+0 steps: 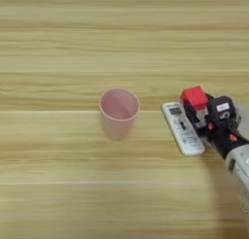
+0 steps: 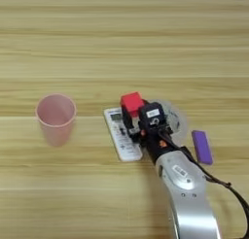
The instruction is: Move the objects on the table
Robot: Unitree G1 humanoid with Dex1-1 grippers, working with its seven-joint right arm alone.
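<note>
While the desk [image 1: 58, 194] of light-brown wood grain, with long plank lines running crosswise, fills both views, five items and one arm are recorded on it.

Item 1: pink cup [image 1: 119, 111], upright, mouth open to the camera, standing alone to the left of the group, well apart from the rest.

Item 2: white remote control [image 1: 182, 128], slim, lying flat with its small screen at the far end and its rows of buttons facing up; long axis angled slightly toward near right.

Item 3: red cube [image 2: 132, 102], small, at the far right corner of the remote control, just beside it; whether it touches the remote or the desk cannot be told.

Item 4: roll of clear tape [image 2: 176, 120], wide, lying flat to the right of the cube, largely hidden behind the arm's black head.

Item 5: purple block [image 2: 202, 146], small and oblong, lying flat to the right of the tape roll, near it but apart; it shows in the right eye view only.

Arm: silver forearm [image 2: 187, 194] entering from the bottom right, ending in the right gripper [image 2: 130, 122]. The jaws reach to the near side of the red cube, over the right edge of the remote control. Whether they are released or clenched cannot be told.
</note>
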